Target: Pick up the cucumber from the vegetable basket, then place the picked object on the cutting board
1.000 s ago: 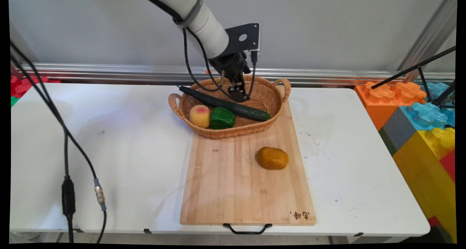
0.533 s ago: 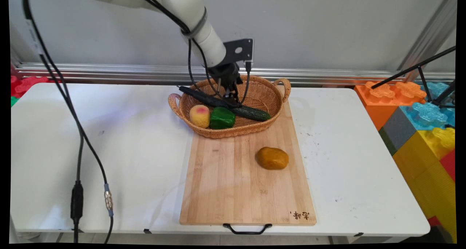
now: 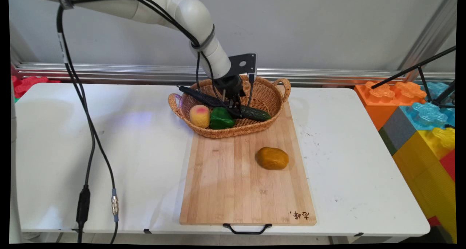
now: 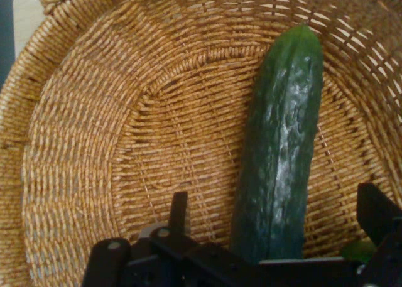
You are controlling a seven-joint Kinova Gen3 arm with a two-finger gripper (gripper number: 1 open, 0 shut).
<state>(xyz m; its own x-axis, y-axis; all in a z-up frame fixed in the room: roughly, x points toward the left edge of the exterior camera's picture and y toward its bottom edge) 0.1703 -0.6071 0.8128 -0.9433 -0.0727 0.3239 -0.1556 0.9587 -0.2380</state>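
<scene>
Gripper: the black gripper (image 3: 236,109) sits down inside the basket, right over the cucumber's middle; fingers spread wide, one on each side of it, not clamped.
Cucumber: long, dark green, bumpy, glossy skin (image 4: 279,149); it lies slantwise across the basket floor, far end resting up on the rear left rim, near end toward the right wall (image 3: 255,114).
Basket: oval wicker, tan, tight woven rows with a looped handle at each end (image 3: 282,92); it stands on the far end of the board.
Pepper: blocky green pepper (image 3: 221,118), smooth, in the basket's front, just beside the gripper.
Peach: round, yellow with a pink blush (image 3: 199,115), touching the pepper's left side.
Board: pale striped wooden cutting board (image 3: 233,190) with a black handle at the near edge, flat on the white worktop (image 3: 145,150).
Potato: smooth ochre lump (image 3: 272,158), alone on the board, well apart from the basket.
</scene>
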